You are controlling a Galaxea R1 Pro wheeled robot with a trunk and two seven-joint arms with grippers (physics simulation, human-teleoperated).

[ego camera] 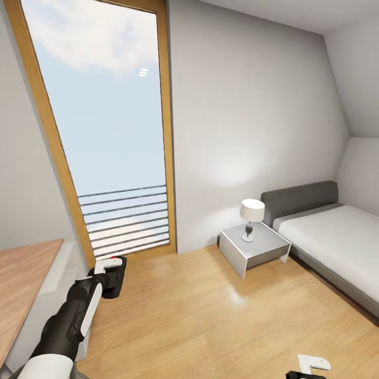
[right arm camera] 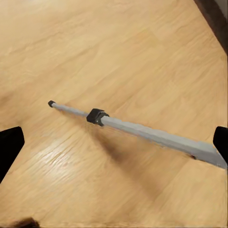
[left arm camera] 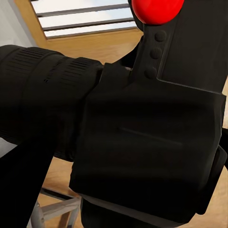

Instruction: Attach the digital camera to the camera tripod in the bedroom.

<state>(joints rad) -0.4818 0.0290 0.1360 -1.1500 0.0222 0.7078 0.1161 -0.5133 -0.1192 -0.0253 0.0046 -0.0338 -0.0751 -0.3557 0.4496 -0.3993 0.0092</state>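
**Camera in hand, tripod leg below: the risk is in the approach**

The camera (ego camera: 112,273) is carried at the end of the left arm, low in front of the tall window (ego camera: 105,131), with its small red button (ego camera: 113,258) on top. In the left wrist view the black camera body (left arm camera: 147,142) and its lens barrel (left arm camera: 42,95) are so close that the fingers of the left gripper show only in part, at the edges; I judge that the gripper has closed on the camera, because the camera hangs in the air with it.

One silver leg of the tripod (right arm camera: 142,128), with a black joint (right arm camera: 96,116) and a black foot, runs slanted above the wood floor (right arm camera: 114,42) in the right wrist view. The right gripper (right arm camera: 114,142) stands wide open around this view, its dark fingertips (right arm camera: 9,147) at both edges, and it holds nothing.

What may go wrong (in my judgement):
- The tripod head is not in sight, so the camera can meet it crooked and not attach.
- The right arm is near the leg; a careless move can push the tripod over.
- How firm the hold on the camera is, I cannot tell; a fast swing may loosen it.
- The nightstand (ego camera: 254,248) with its lamp (ego camera: 251,217) and the bed (ego camera: 337,237) are well apart, so they are a small danger.
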